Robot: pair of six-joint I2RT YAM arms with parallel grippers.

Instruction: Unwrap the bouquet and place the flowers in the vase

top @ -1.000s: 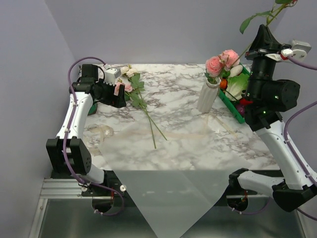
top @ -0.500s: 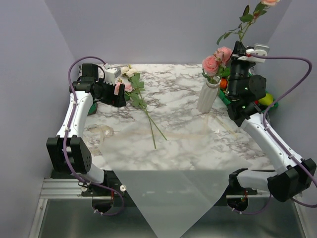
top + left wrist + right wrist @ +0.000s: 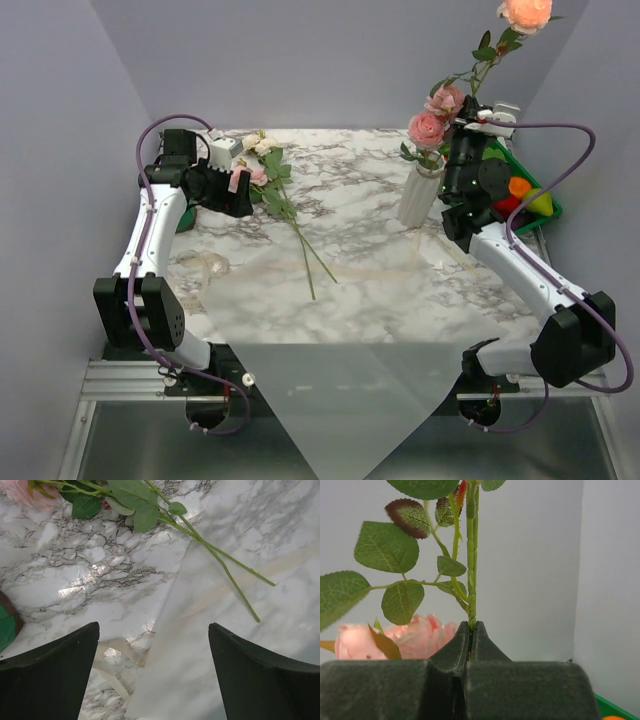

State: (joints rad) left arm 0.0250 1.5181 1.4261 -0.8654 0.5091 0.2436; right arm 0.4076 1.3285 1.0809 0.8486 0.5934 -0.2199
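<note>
My right gripper (image 3: 467, 110) (image 3: 471, 626) points upward, shut on the green stem (image 3: 471, 570) of a peach rose whose bloom (image 3: 525, 12) stands high above it. It is just right of the vase (image 3: 420, 195), a white ribbed cylinder holding two pink roses (image 3: 428, 128). The rest of the bouquet lies unwrapped as loose flowers (image 3: 265, 165) at the table's far left, stems (image 3: 225, 567) trailing toward the middle. My left gripper (image 3: 240, 190) (image 3: 154, 625) hovers beside them, open, with nothing between its fingers.
The white wrapping sheet (image 3: 330, 400) (image 3: 200, 645) spreads over the near half of the table and hangs off the front edge. A cream ribbon (image 3: 210, 265) (image 3: 112, 665) lies at its left edge. A green tray (image 3: 525, 195) of plastic vegetables sits behind the right arm.
My right arm has swung left toward the vase with the rose in its grip, and the bloom now stands upright above it. The left arm has not moved.
</note>
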